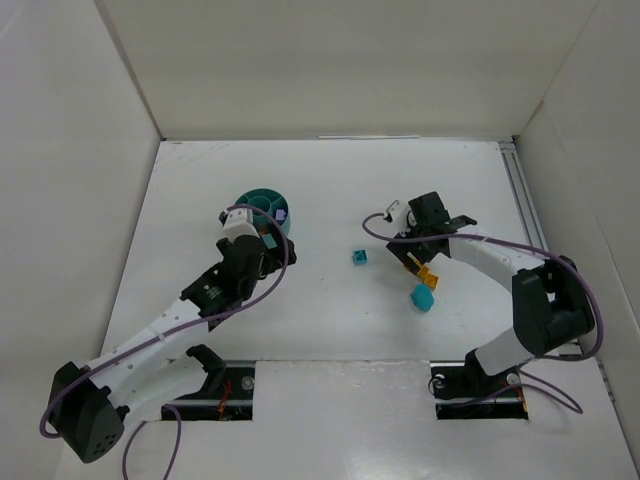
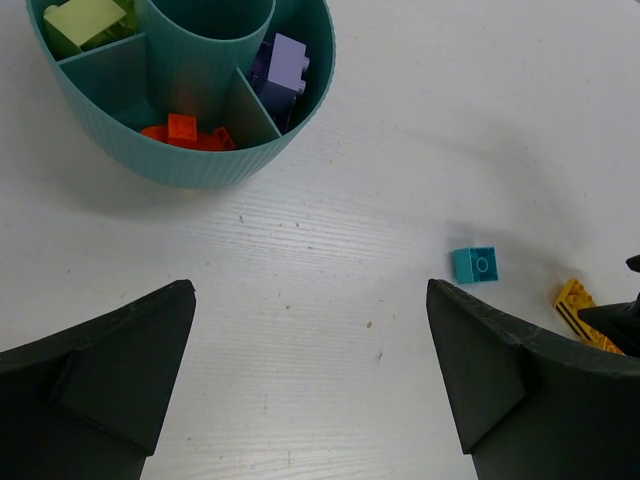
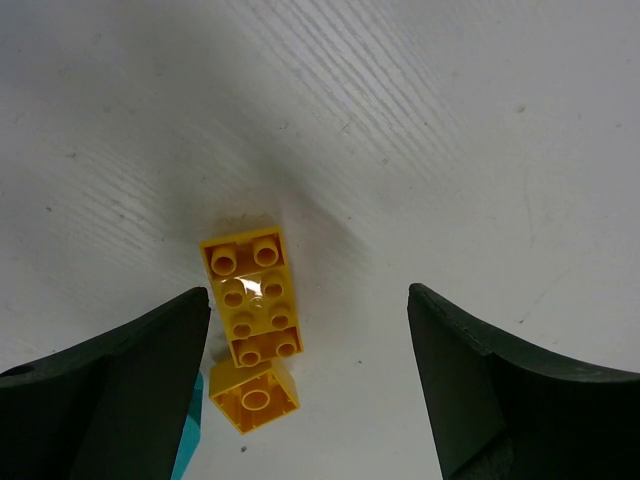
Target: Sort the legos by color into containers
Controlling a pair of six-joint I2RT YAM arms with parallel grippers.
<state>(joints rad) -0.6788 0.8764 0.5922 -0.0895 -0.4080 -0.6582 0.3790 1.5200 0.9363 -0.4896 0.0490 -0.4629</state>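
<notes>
R gripper point(image 3: 308, 300) wide, empty, above glossy studded yellow brick point(image 3: 252, 295), right-centre; smaller yellow piece point(image 3: 255, 398) abutting. L gripper point(image 2: 310, 300) wide, empty, just near of ribbed teal dish point(image 2: 200, 170), left; dish far rim cut off.

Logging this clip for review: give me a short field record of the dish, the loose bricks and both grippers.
Dish: teal dish
Inside, separate compartments: pale yellow brick, orange bricks, purple bricks
Loose: small teal brick, larger teal piece, two yellow bricks
Left gripper: open, empty, beside the dish
Right gripper: open, above the yellow bricks
</notes>
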